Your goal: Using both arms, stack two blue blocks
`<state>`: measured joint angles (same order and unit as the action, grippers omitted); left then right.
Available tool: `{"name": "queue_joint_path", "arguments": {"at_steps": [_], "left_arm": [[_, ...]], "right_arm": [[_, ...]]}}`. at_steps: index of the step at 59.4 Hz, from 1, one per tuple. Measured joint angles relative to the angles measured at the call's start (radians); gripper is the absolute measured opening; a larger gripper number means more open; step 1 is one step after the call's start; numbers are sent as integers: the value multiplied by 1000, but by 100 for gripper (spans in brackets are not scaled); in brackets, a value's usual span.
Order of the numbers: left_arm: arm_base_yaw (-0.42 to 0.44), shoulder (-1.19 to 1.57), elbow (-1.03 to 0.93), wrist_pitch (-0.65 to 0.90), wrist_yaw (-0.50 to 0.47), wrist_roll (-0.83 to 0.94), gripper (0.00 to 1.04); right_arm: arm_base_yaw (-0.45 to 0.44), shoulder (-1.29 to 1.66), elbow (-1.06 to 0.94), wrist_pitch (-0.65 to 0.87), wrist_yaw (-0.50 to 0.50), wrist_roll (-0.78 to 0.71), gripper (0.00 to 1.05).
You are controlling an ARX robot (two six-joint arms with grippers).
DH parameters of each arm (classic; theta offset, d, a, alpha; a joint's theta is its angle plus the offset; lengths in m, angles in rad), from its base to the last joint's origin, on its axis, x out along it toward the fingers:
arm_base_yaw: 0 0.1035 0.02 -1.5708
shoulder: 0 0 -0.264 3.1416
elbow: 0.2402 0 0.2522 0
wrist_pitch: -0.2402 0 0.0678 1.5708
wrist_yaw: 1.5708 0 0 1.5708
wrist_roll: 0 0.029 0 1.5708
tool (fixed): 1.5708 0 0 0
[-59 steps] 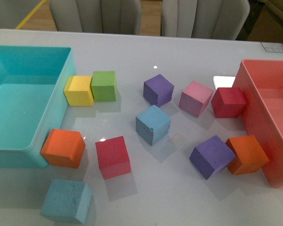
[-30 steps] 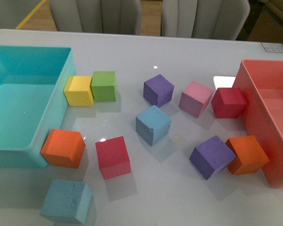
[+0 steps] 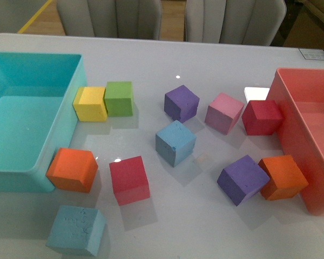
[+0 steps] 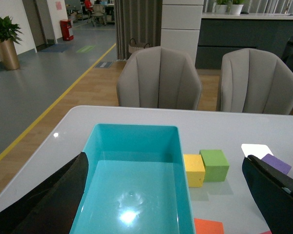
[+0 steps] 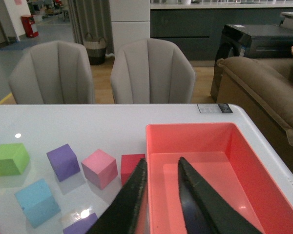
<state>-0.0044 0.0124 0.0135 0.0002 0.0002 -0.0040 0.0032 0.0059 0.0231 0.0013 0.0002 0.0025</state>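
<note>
Shows one blue block [image 3: 75, 230] at the bench's front edge near the left corner, the other blue block [image 3: 175, 143] mid-bench, well apart. Finds the left gripper [image 4: 165, 158] released, spread wide, facing the turquoise bin [image 4: 136, 126] by the left edge. Finds the right gripper [image 5: 162, 163] narrowly parted, grasping nothing, facing the pink bin [image 5: 190, 126] by the right edge.

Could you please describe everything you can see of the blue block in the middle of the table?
The middle blue block is a light sky-blue cube, foam-like with a matt, slightly pitted surface. It rests flat on the white table, turned so an edge faces the front camera, unstacked. It touches no other cube: a purple cube lies behind it, a red cube nearer and leftward.
</note>
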Motion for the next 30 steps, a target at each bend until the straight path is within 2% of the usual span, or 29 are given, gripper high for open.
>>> {"name": "queue_joint_path", "arguments": {"at_steps": [5, 8, 10, 12, 16, 23, 30], "left_arm": [[0, 0, 0, 0, 0, 0, 96], [6, 8, 6, -16, 21, -1, 96], [24, 69, 58, -155, 133, -9, 96], [16, 150, 108, -262, 193, -23, 96], [-68, 326, 154, -374, 206, -56, 96], [-217, 558, 127, -237, 150, -105, 96], [-298, 833, 117, 3, 95, -174, 96]], "right_arm": [[0, 0, 0, 0, 0, 0, 41], [0, 0, 0, 0, 0, 0, 55], [0, 0, 0, 0, 2, 0, 62], [0, 0, 0, 0, 0, 0, 67], [0, -1, 0, 0, -1, 0, 79], [0, -1, 0, 0, 0, 0, 97], [0, -1, 0, 0, 0, 0, 96]]}}
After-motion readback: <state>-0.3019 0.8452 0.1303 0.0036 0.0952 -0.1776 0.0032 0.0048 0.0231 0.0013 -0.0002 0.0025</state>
